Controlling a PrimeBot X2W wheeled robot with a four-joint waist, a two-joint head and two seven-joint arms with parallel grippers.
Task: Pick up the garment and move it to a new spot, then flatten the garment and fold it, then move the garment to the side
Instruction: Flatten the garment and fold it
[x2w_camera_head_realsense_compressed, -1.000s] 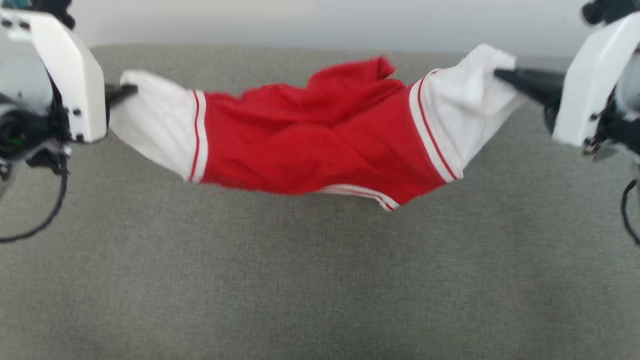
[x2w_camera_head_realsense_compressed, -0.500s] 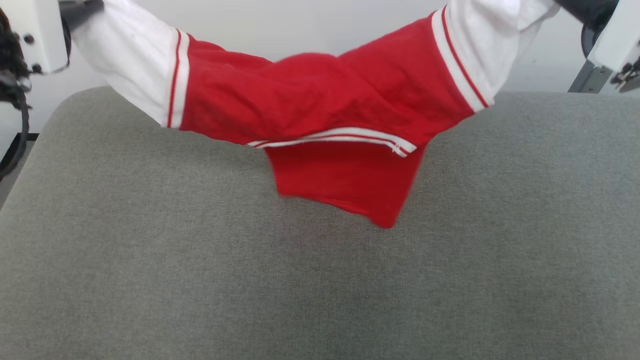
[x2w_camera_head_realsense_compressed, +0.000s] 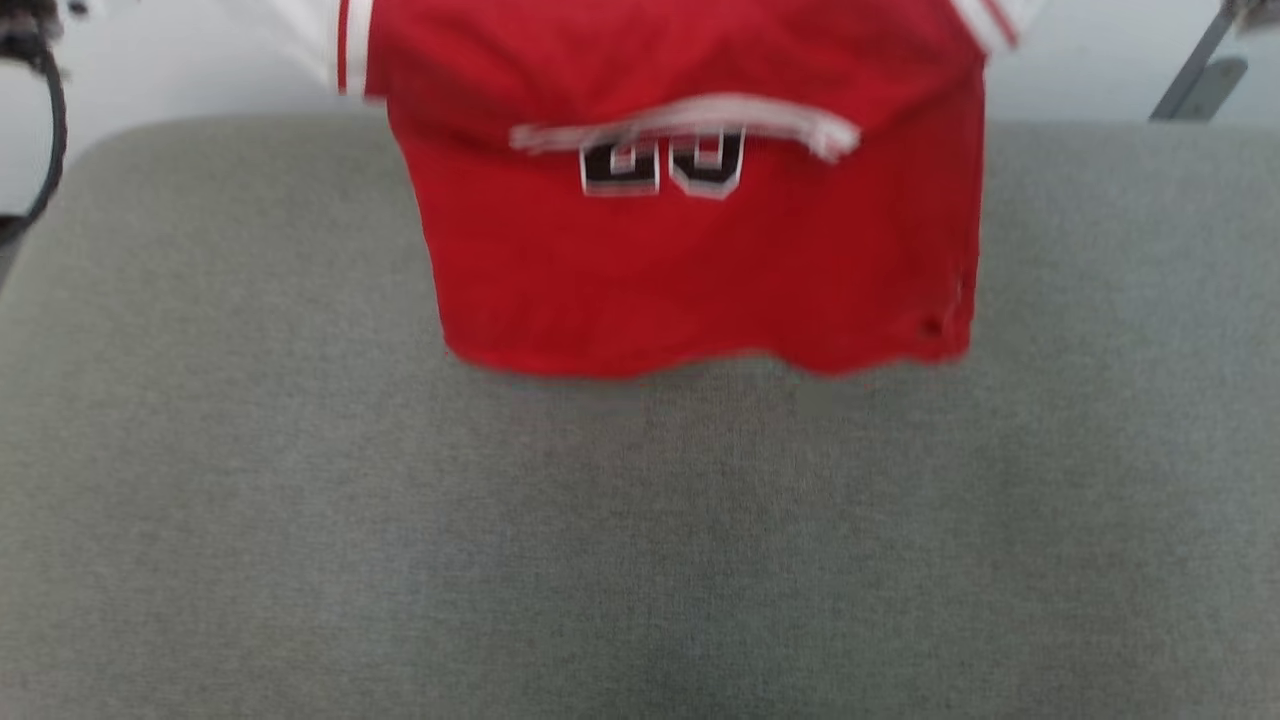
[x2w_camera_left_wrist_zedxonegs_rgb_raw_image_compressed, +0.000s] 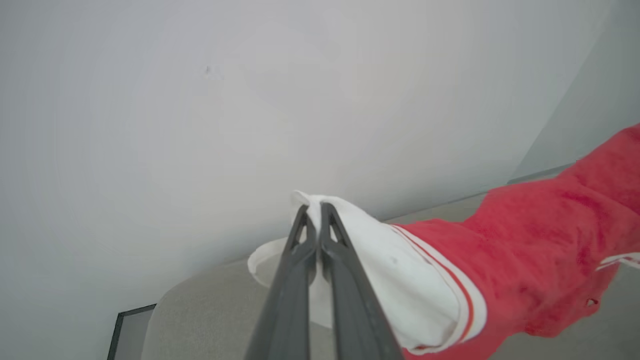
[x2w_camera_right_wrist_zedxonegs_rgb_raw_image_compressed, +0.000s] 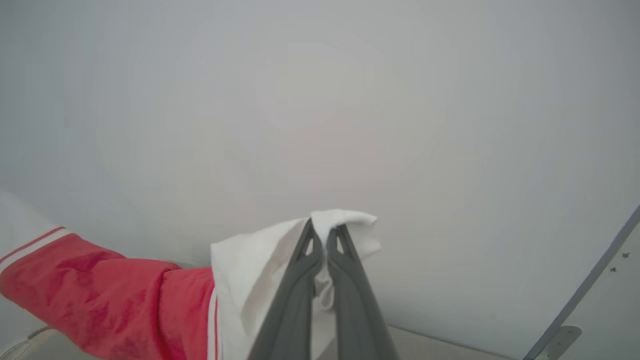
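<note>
— Shirt first! Where is the garment (x2w_camera_head_realsense_compressed: 690, 260)?
— It is up in the air. It hangs over the far part of the grey counter (x2w_camera_head_realsense_compressed: 640, 560), and its red body drops down flat. I cannot tell if the bottom edge touches the counter.
— Who holds it up?
— Both arms. The left gripper (x2w_camera_left_wrist_zedxonegs_rgb_raw_image_compressed: 312, 210) has its jaws pressed together on the tip of one white sleeve (x2w_camera_left_wrist_zedxonegs_rgb_raw_image_compressed: 400, 280). The right gripper (x2w_camera_right_wrist_zedxonegs_rgb_raw_image_compressed: 325, 230) has its jaws pressed together on the tip of the other white sleeve (x2w_camera_right_wrist_zedxonegs_rgb_raw_image_compressed: 250, 270). A bit of white cloth sticks out past each pair of tips.
— Is there any writing on it?
— Yes, in the head view. Two black signs (x2w_camera_head_realsense_compressed: 662, 165) with white edges sit on the red chest, just under the white neck band (x2w_camera_head_realsense_compressed: 690, 112). They look like numbers, but the picture is blurry, so I cannot read them. The band hangs over their tops.
— What else is on the shirt?
— Thin red and white stripes (x2w_camera_left_wrist_zedxonegs_rgb_raw_image_compressed: 462, 300) run where the sleeve meets the red part. A small dark hole (x2w_camera_head_realsense_compressed: 930, 327) sits near the bottom edge, on the right side of the head view.
— What is behind it?
— A plain pale wall (x2w_camera_left_wrist_zedxonegs_rgb_raw_image_compressed: 200, 100). A grey metal bar (x2w_camera_right_wrist_zedxonegs_rgb_raw_image_compressed: 562, 340) leans at the right of the right wrist view.
</note>
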